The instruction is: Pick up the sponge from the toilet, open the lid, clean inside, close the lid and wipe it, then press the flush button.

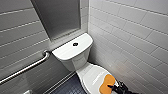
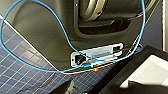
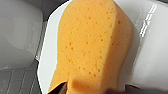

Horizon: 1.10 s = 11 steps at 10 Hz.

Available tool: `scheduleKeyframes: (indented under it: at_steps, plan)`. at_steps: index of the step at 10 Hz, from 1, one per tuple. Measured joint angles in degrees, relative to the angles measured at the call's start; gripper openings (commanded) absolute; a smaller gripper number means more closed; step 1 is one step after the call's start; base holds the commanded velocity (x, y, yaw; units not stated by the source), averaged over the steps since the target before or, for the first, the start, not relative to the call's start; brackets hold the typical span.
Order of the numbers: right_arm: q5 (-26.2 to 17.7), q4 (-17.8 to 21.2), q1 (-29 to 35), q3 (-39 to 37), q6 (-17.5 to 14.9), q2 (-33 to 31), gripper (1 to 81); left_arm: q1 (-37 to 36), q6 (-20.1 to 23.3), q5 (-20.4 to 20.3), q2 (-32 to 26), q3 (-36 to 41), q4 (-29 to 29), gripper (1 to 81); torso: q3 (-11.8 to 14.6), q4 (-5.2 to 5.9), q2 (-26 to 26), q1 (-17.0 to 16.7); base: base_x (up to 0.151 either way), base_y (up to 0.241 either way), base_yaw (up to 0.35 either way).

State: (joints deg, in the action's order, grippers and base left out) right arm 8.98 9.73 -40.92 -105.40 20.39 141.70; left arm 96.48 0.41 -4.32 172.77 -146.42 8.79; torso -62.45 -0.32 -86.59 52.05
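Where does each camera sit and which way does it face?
Head view: high on the robot, facing down at the toilet in a tiled corner; right gripper at the sponge.
Left wrist view: left arm, facing the dark floor; robot's dark body and blue cable show.
Right wrist view: right arm, close over the sponge on the white lid.
Shared: head and right wrist both show sponge and lid.

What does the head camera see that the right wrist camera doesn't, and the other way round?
The head view adds the flush button on the tank, a grab bar, tiled walls and the right gripper at the sponge. The right wrist view adds the sponge's tiny pores. Both have the orange sponge held against the toilet's white lid.
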Motion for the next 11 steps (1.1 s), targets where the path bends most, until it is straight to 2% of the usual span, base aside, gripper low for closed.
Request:
scheduleKeyframes:
  at_steps: [2, 7, 8, 11]
  plan:
    - [0.0, 0.0, -0.1, -0.2, 0.0, 0.0, 81.1, 0.0, 0.4, 0.0, 0.0, 0.0, 0.0, 81.1, 0.0, 0.0, 0.0, 0.0, 0.0, 0.0, 0.0]
    - [1.1, 0.0, 0.1, -7.5, -0.1, 5.4, 81.1, 0.0, 0.4, 0.1, -0.1, 0.0, 0.0, 81.1, 0.0, 0.0, 0.0, 0.0, 0.0, 0.0, 0.0]
    - [1.6, -0.5, 0.4, -9.6, -0.5, 7.0, 1.0, 0.0, 0.4, 0.2, -0.1, 0.0, 0.0, 81.1, 0.0, 0.0, 0.0, 0.0, 0.0, 0.0, 0.0]
    - [3.0, -1.2, -0.1, -14.6, -0.1, 10.6, 1.0, 0.0, 0.4, 1.0, -0.3, 0.0, 0.0, 81.1, 0.0, 0.0, 0.0, 0.0, 0.0, 0.0, 0.0]
